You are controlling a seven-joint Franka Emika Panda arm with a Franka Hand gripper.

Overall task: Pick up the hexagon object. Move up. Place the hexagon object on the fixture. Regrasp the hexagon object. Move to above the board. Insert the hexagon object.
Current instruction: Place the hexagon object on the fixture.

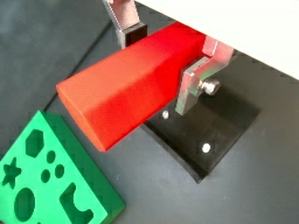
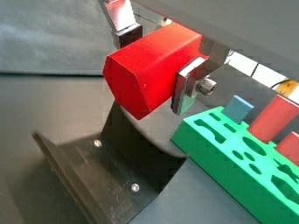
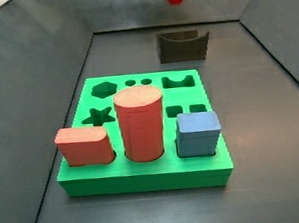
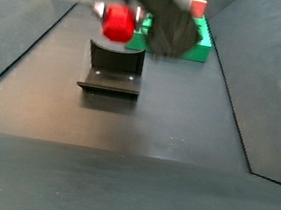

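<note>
The tool [image 1: 163, 59] is clamped on the hexagon object [image 1: 128, 87], its silver fingers [image 1: 194, 80] pressed to opposite flats of the red prism in both wrist views; the peg juts out sideways between the pads. In a side view the tool [image 4: 142, 16] sits at the upper left of the frame, blurred, with the red end of the hexagon object [image 4: 117, 24] held clear above the fixture [image 4: 113, 70], not touching it; the fixture stands on the dark surface [image 4: 140, 127]. In a side view the board [image 3: 145, 176] lies low in the frame, near the fixture [image 3: 182, 45]; a tall salmon cylinder [image 3: 142, 122], a salmon block [image 3: 84, 146] and a blue block [image 3: 199, 133] stand in its cut-outs, while the hexagon hole [image 3: 104, 88] is bare.
</note>
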